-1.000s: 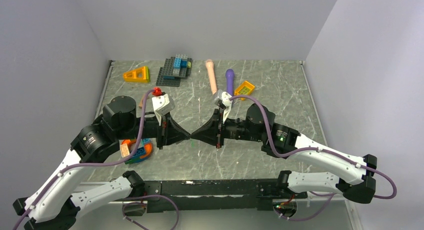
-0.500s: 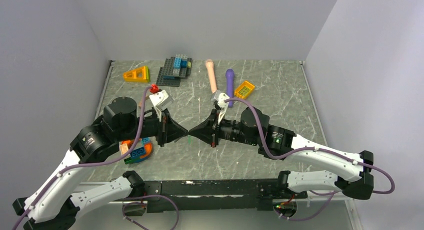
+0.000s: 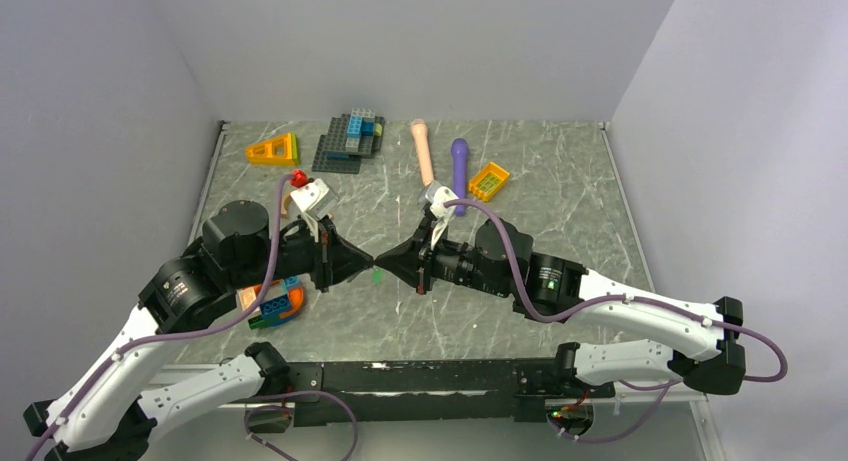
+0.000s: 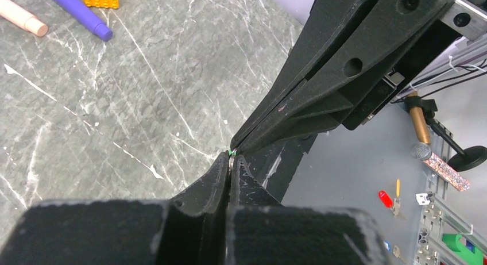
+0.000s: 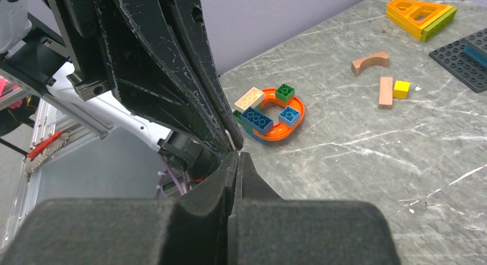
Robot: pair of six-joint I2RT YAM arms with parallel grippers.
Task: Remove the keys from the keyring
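My left gripper (image 3: 368,263) and right gripper (image 3: 384,261) meet tip to tip above the middle of the table. The left gripper (image 4: 231,157) is shut on a thin silvery edge with a green bit (image 4: 231,152), which I take for the keyring. The right gripper (image 5: 237,154) is shut too, and a pale metal sliver shows at its tip, seemingly a key. Most of the keys and keyring is hidden between the black fingers. In the left wrist view the right arm's fingers (image 4: 298,104) fill the upper right. The left arm's fingers (image 5: 172,75) rise on the left in the right wrist view.
An orange ring with toy bricks (image 3: 272,301) lies by the left arm. At the back are an orange triangle (image 3: 273,148), a dark baseplate with bricks (image 3: 345,141), a peach rod (image 3: 423,153), a purple rod (image 3: 459,161) and a yellow block (image 3: 488,179).
Both grippers have drifted a little to the left and towards the back together, with the tips still joined. Neither has opened.
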